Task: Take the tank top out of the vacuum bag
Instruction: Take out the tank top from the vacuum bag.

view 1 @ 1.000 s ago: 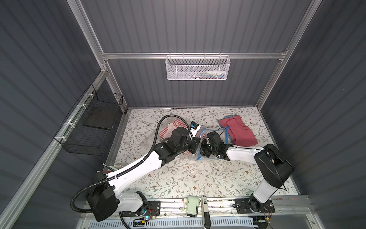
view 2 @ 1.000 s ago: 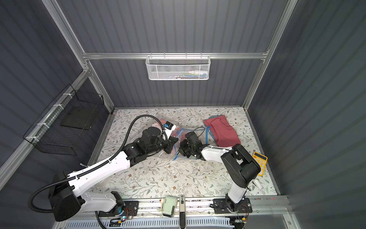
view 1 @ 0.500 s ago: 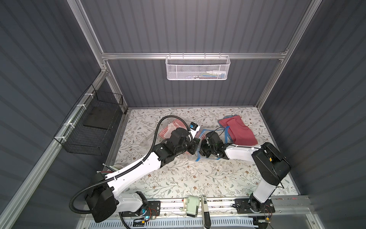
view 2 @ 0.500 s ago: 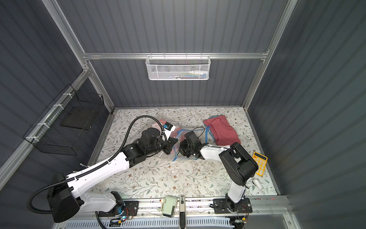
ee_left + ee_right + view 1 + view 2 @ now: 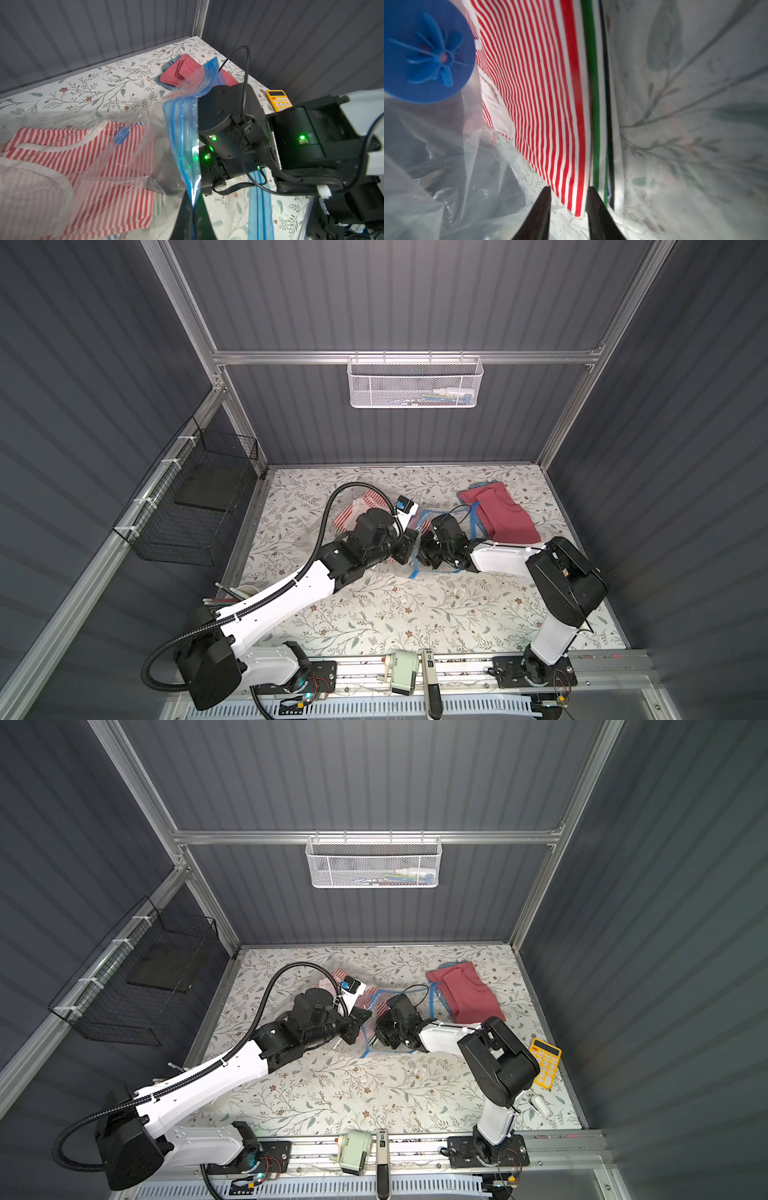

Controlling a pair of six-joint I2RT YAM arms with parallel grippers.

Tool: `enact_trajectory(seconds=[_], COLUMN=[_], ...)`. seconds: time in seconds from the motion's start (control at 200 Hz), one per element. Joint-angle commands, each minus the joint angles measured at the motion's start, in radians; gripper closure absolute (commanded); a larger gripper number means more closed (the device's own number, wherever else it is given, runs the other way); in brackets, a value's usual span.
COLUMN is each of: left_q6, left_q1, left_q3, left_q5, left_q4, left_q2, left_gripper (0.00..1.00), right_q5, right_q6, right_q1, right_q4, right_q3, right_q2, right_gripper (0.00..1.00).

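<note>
Well, from where I stand little has shifted in the last second. Far left, the black wire basket hangs on the wall as before. Next over, the left arm reaches across the floral desk and has barely budged. Its left gripper is pinched together on the blue zip strip of the vacuum bag, holding that edge up off the desk.

The bag lies mid-desk between the two arms, crumpled and clear. The red-and-white striped tank top is inside it, lying flat on the left arm's side (the round blue valve cap sits in the plastic above the stripes).

Moving right, the right arm has crept a touch toward the left one since a second ago, elbow and wrist both nudged inward in both top views. Its right gripper is pushed in among the plastic, fingers apart, with the corner of the tank top's hem showing in the gap between them. Whether they touch the cloth I cannot tell.

Beyond it a folded red garment lies near the back right corner, unmoved, and a yellow calculator rests by the right wall.
</note>
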Motion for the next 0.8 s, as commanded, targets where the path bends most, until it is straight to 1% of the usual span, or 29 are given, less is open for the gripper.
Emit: enact_trajectory(seconds=[0.0,0.475,0.795], left_q6=[0.008,0.014,0.017], left_q1=[0.002,0.001,0.002], left_q3=[-0.007,0.002,0.000], left_q5=[-0.003,-0.004,-0.010], left_q4=[0.006,0.000,-0.011], left_q2=[-0.022,-0.016,-0.020], left_gripper=[1.00,1.00,1.00], right_q5=[0.015,0.014,-0.002], right_q6=[-0.017,-0.034,-0.034], right_q1=[-0.005,-0.005,-0.004], right_q4=[-0.028,-0.047,-0.038], right_q3=[0.029,0.086,0.078], right_q2=[0.026,0.081,0.096], right_gripper=[0.68,0.68,0.69])
